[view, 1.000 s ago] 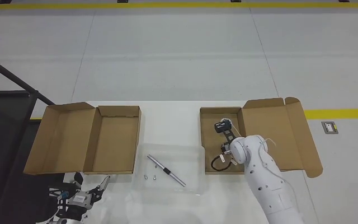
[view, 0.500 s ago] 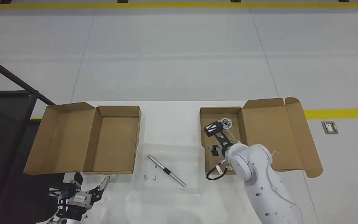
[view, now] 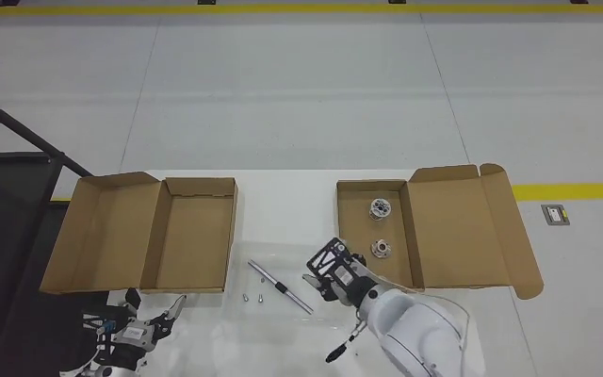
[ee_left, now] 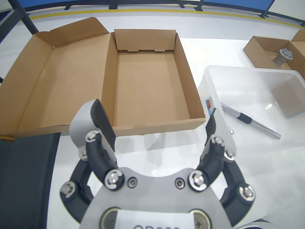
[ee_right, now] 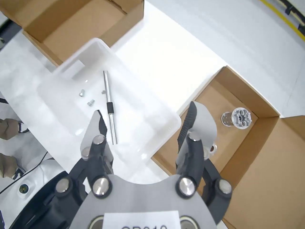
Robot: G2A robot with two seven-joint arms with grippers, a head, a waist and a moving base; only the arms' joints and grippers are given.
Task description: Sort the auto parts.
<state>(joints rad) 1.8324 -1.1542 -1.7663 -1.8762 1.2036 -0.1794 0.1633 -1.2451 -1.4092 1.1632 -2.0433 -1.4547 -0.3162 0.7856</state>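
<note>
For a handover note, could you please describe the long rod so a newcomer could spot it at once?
Between the two open cardboard boxes sits a clear plastic bin. Inside it lies a slim silver rod with a black band near its middle. It is far longer than the small metal bolts beside it.

- A clear bin (view: 311, 264) sits on the table (view: 283, 207), between the left box (view: 193, 236) and the right box (view: 356, 236).
- A rod (view: 280, 286) lies in the bin, with two small bolts (view: 251, 298) to its left.
- Two round parts (view: 379, 208) sit in the right box.
</note>
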